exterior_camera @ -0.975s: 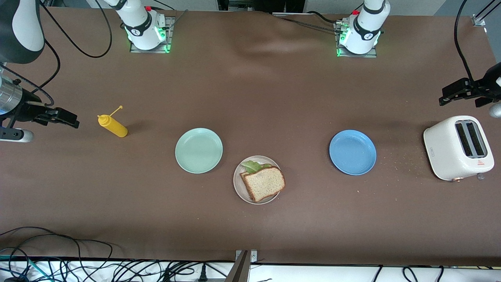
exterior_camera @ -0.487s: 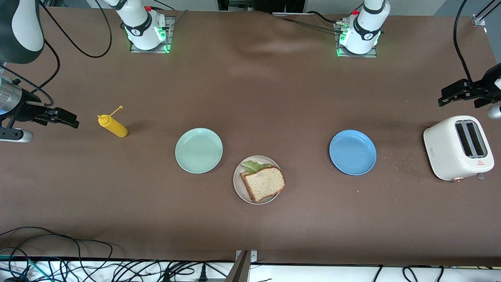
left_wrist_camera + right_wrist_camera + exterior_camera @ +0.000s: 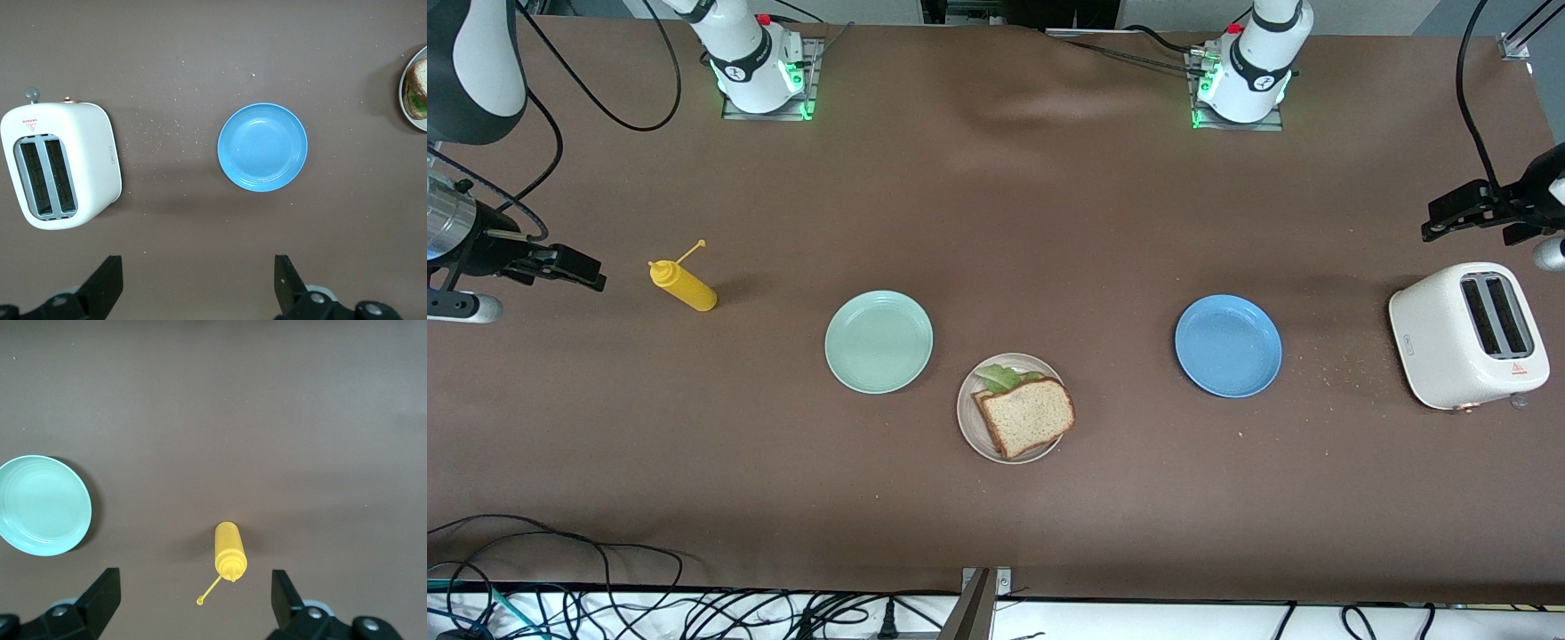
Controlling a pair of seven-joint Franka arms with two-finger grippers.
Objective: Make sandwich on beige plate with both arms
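Flanking sandwich [image 3: 1027, 414]: mint plate [image 3: 879, 341], blue plate [image 3: 1228, 346].

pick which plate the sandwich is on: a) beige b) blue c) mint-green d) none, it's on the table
a: the sandwich sits on the beige plate, while the mint-green plate and the blue plate are bare.
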